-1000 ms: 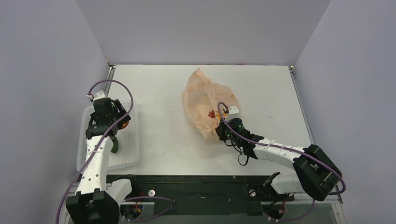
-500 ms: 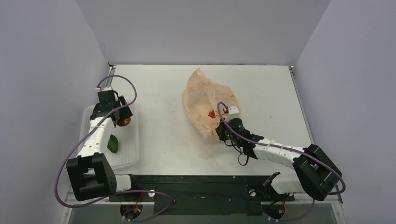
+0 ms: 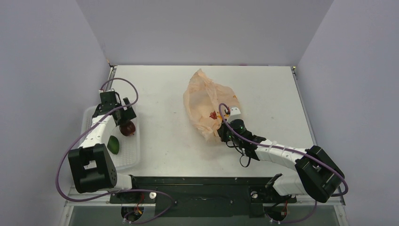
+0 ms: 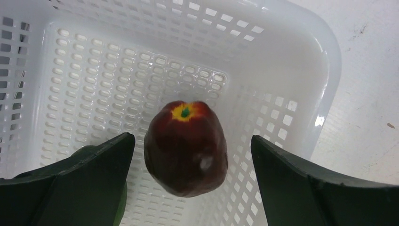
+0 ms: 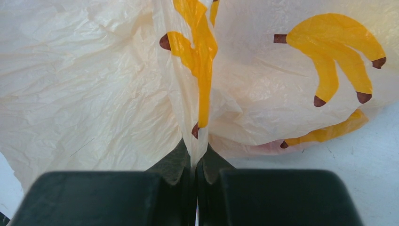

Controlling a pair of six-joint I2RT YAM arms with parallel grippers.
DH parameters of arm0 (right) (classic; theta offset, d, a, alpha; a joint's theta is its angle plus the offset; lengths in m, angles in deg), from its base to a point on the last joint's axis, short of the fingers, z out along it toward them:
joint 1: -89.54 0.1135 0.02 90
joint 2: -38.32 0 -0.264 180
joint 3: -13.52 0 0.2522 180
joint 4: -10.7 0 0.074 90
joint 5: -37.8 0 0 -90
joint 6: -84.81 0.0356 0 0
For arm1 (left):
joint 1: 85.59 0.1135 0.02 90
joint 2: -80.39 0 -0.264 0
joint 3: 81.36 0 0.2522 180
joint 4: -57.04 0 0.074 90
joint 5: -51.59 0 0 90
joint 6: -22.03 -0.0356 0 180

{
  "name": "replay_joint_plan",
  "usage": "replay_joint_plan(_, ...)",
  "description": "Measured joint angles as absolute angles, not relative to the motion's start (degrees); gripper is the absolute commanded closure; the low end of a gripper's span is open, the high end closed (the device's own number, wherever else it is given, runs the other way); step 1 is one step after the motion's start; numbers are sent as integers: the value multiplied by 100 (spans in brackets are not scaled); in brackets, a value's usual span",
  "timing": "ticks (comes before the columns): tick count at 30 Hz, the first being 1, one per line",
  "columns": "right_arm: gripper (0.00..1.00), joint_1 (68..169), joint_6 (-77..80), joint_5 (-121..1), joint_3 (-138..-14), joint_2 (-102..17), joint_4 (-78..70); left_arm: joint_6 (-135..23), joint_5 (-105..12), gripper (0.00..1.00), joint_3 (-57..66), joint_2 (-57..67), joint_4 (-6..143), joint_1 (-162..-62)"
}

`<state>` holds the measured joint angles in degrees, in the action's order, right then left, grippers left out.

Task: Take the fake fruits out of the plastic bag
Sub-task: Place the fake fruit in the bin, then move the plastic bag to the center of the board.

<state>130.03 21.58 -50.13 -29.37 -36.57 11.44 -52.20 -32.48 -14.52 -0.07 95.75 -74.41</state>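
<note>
The peach-orange plastic bag (image 3: 207,101) lies crumpled at the table's middle, and a small red fruit print (image 3: 213,115) shows through its mouth. My right gripper (image 3: 221,133) is shut on a fold of the bag's (image 5: 94,84) near edge, the film pinched between the fingertips (image 5: 181,157). A dark red round fake fruit (image 3: 127,128) lies in the white mesh basket (image 3: 89,141) at the left. My left gripper (image 3: 124,118) hangs over it, open. In the left wrist view the fruit (image 4: 186,148) sits between the spread fingers (image 4: 94,165) and touches neither.
A green fruit (image 3: 113,144) lies in the same basket, nearer the arm bases than the red one. The basket's rim (image 4: 324,56) stands close to the left wall. The right arm stretches across the table's near right part.
My left gripper has lowered over the basket's far end and opened, letting the dark red fruit drop into the basket. The right gripper and the bag have not moved.
</note>
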Motion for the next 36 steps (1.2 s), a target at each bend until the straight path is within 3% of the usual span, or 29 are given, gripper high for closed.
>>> replay_joint_plan(9,100,13003,2155,-5022,-2937,-3657,1144,-5207,-3115,7,-1529,253,9409,-7435)
replay_joint_plan(19,100,13003,2144,-5059,-2937,-3662,1149,-4890,-3613,8,-1924,1652,9422,-7669)
replay_joint_plan(26,100,13130,2138,-5114,-2937,-3662,1199,-4114,-3993,9,-2405,3079,9570,-9249)
replay_joint_plan(36,100,14529,1797,-4915,-3068,-3686,1155,-2898,-3713,17,-2711,3947,9835,-11509)
